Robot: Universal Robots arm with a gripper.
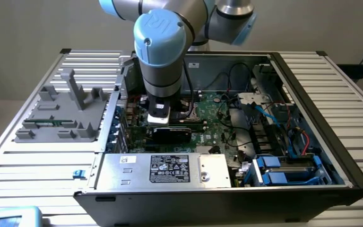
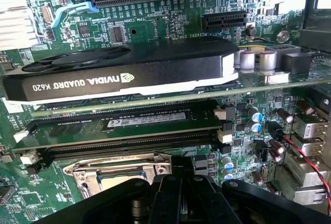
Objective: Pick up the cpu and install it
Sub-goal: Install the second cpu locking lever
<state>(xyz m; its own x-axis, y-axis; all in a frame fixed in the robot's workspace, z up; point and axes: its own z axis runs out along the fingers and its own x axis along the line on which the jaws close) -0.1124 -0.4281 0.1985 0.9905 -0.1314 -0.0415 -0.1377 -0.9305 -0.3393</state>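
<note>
Blue-capped arm [image 1: 159,52] upright over motherboard [image 1: 216,124], pincer [image 2: 181,193] closed.

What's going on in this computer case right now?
A robot arm reaches down into an open computer case, its gripper shut and low over the motherboard. It sits right beside the metal-framed socket, just past the memory slots and the graphics card. The cpu is not in the gripper.
</note>
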